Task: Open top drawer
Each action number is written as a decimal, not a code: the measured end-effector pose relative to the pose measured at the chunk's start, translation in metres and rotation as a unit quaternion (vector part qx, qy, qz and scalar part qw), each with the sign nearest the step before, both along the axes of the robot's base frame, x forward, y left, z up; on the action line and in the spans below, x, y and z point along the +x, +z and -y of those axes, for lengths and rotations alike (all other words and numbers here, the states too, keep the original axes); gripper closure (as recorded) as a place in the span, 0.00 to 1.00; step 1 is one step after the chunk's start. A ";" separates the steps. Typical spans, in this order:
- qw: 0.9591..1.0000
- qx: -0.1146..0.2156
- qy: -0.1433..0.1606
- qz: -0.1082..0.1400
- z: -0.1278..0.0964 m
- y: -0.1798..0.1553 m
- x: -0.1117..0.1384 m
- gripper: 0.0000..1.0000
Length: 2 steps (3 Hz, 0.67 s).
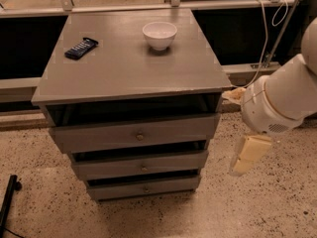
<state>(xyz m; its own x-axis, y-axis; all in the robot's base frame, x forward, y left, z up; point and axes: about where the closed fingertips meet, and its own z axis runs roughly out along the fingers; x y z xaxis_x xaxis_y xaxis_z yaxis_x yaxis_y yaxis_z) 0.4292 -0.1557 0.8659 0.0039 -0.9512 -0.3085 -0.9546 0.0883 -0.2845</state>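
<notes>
The top drawer [133,135] is the widest of three grey drawers in a grey cabinet, with a small brass knob [140,137] at its centre. It stands out a little from the cabinet, with a dark gap above it. My gripper [246,157] hangs cream-coloured below the white arm [277,103], to the right of the cabinet at about the middle drawer's height. It is apart from the drawers and holds nothing that I can see.
Two narrower drawers [141,166] sit below the top one. On the cabinet top [129,68] stand a white bowl [159,34] and a dark flat packet [81,48]. A white cable [262,33] hangs at the right. A black bar [7,202] lies on the speckled floor at the left.
</notes>
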 end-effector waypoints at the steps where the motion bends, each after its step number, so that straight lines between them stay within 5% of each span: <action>1: 0.999 -0.005 0.046 0.006 -0.022 -0.028 -0.005 0.00; 2: 0.994 -0.024 0.103 0.031 -0.048 -0.090 -0.007 0.00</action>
<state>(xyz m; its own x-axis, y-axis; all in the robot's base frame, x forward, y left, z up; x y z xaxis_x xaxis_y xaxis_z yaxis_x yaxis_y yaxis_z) 0.4221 -0.1075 0.7756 0.2183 -0.9416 -0.2565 -0.9317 -0.1229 -0.3417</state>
